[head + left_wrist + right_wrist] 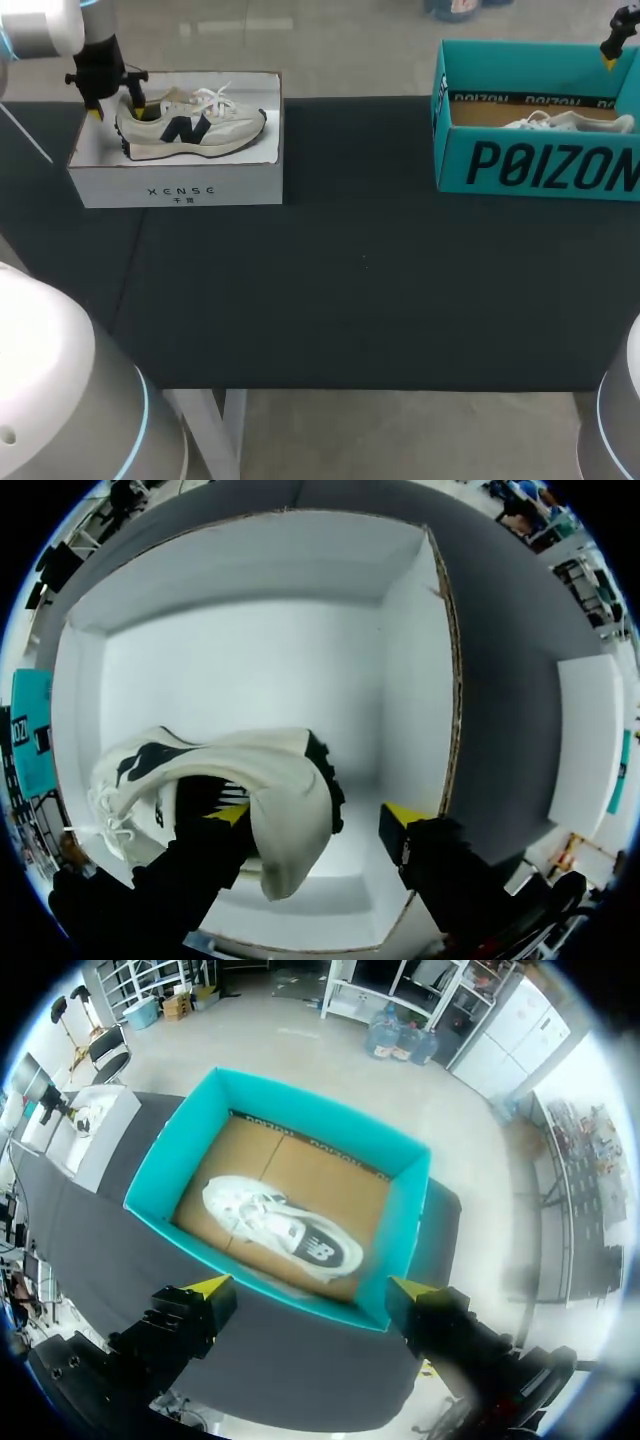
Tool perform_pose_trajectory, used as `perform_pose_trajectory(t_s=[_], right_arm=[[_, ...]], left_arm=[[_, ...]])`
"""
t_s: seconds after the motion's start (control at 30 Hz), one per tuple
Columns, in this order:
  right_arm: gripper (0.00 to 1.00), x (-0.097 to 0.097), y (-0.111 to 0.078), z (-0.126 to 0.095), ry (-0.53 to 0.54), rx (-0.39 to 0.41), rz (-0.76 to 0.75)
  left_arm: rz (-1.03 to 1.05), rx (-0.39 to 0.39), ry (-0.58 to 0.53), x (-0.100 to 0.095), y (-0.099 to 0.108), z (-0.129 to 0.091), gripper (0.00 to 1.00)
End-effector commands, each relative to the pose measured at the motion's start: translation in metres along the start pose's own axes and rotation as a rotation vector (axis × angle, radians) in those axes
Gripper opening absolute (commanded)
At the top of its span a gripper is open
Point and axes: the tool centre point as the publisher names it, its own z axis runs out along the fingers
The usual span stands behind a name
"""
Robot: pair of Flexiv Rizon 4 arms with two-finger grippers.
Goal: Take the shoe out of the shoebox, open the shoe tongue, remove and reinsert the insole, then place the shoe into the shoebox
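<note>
Head view: the left gripper [118, 108] hangs over the heel end of a cream fabric sneaker [190, 125] with a navy side mark and white laces. The sneaker rests inside an open white cardboard shoebox [180, 182] at the far left of the black cloth-covered table [350, 290]. In the left wrist view, the left gripper [318, 818] has its jaws apart. 1 yellow-tipped finger [232, 815] dips into the collar opening of the cream fabric sneaker [285, 780]. The other sits outside, past the heel, with a strip of white box floor showing between them, so the heel lies between the 2 fingers unclamped. Whether the inner finger touches the lining is hard to tell. The right gripper [612, 50] is at the far right, above an open teal cardboard box [540, 165], well apart from the white cardboard shoebox [410, 680]. In the right wrist view the right gripper [310, 1287] is spread wide and holds nothing, above the teal cardboard box [405, 1230]. On its brown floor lies a white sneaker with a dark heel [280, 1230].
</note>
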Motion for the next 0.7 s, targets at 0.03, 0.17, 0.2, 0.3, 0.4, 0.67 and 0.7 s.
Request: perform_pose_trajectory(t_s=[0.03,0.17,0.2,0.3,0.4,0.67,0.7], right_arm=[[1.00,0.000,0.000,0.000,-0.001,0.000,0.001],[1.00,0.000,0.000,0.000,-0.001,0.000,0.001],[1.00,0.000,0.000,0.000,-0.001,0.000,0.001],[1.00,0.000,0.000,0.000,-0.001,0.000,0.001],[1.00,0.000,0.000,0.000,-0.001,0.000,0.001],[1.00,0.000,0.000,0.000,-0.001,0.000,0.001],[1.00,0.000,0.000,0.000,-0.001,0.000,0.001]], left_arm=[[0.006,0.015,-0.017,0.001,0.006,0.007,0.73],[0.013,0.022,-0.027,0.003,0.005,0.013,0.70],[0.015,0.023,-0.027,0.003,0.005,0.015,0.69],[0.011,0.034,-0.021,0.006,0.006,0.020,0.67],[0.012,0.039,-0.017,0.007,0.006,0.023,0.67],[0.017,0.053,-0.018,0.007,0.005,0.030,0.49],[0.017,0.054,-0.019,0.007,0.005,0.030,0.46]])
